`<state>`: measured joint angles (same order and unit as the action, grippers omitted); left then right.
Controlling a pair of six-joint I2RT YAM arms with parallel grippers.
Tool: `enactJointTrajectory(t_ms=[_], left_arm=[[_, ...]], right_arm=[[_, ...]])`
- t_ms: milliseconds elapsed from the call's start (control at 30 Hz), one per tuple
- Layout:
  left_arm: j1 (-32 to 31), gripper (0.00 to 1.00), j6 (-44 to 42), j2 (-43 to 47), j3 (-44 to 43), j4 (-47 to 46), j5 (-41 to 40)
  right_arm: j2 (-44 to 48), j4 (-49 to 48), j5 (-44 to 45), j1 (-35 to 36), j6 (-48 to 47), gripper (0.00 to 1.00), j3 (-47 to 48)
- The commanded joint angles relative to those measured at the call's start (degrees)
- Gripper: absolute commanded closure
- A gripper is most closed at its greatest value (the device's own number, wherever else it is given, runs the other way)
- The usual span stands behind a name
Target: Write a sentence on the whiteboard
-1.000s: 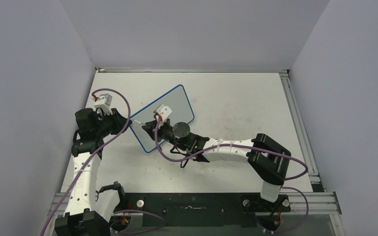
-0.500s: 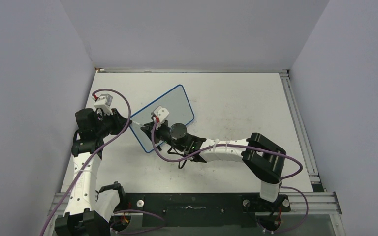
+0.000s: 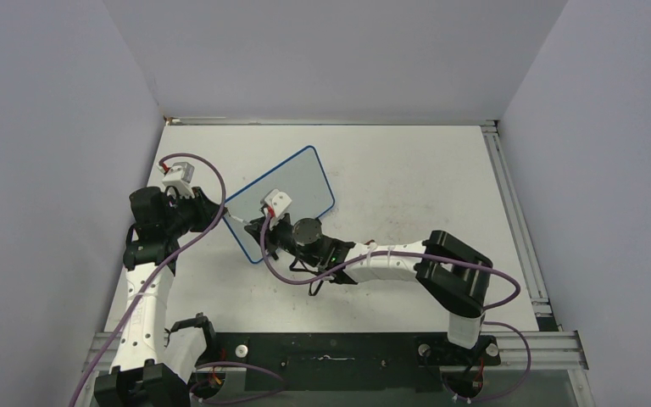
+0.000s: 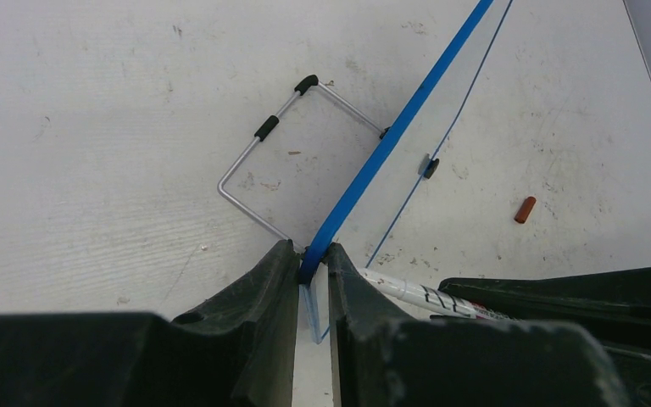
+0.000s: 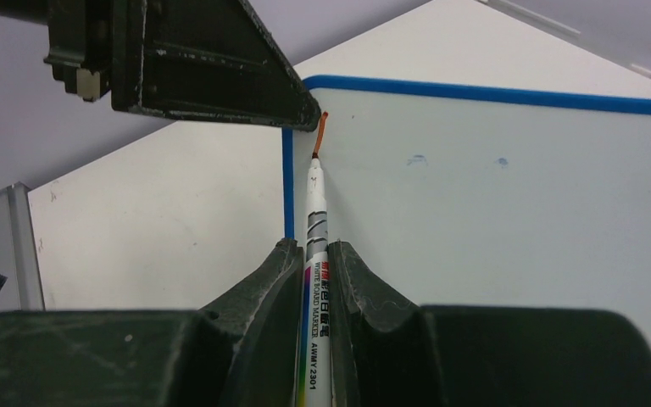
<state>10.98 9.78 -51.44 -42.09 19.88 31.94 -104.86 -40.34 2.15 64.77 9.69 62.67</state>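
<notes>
The black two-finger right gripper (image 3: 258, 227), with its slim white marker (image 5: 314, 212), now sits slightly lower, by the left edge of the blue-framed white rectangular whiteboard (image 3: 298, 180); the right arm's black elbow block (image 3: 453, 273) sits farther left.

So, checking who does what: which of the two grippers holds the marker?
The right gripper, shut on the white marker pointed at the whiteboard; the left gripper instead pinches the board's blue frame.

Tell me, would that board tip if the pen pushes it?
Probably, on its own: the board leans on only a thin wire stand. It looks thin, so likely light. The left claw pinching its blue edge should steady it.
</notes>
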Motion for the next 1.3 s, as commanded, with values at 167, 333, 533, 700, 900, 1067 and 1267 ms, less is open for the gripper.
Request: enactJointTrajectory(t_ms=[167,333,533,700,900,1067,1267], left_arm=[[0.2,1.0,-0.9,0.8,0.1,-0.6,-0.1],[0.1,1.0,-1.1,0.9,0.2,-0.4,-0.5],[0.1,1.0,-1.2,0.8,0.1,-0.4,-0.5],[-0.1,1.0,-1.3,0.8,0.1,-0.3,-0.6],[-0.1,1.0,-1.4,0.9,0.1,-0.1,-0.7],[-0.2,1.0,-1.4,0.8,0.0,0.0,-0.7],[-0.2,1.0,-1.5,0.9,0.0,0.1,-0.7]], right_arm=[[0.7,-0.5,2.2,0.8,0.3,0.95,-3.4],[3.3,-2.2,2.3,1.3,0.2,0.95,-4.7],[7.4,-5.7,2.8,1.4,0.1,0.95,-6.0],[6.7,-6.9,3.1,1.4,-1.1,0.95,-4.3],[4.2,-6.8,2.8,1.3,-2.2,0.95,-1.5],[3.0,-6.9,2.7,1.2,-2.4,0.95,-0.1],[1.3,-6.6,2.2,1.0,-2.4,0.95,1.3]])
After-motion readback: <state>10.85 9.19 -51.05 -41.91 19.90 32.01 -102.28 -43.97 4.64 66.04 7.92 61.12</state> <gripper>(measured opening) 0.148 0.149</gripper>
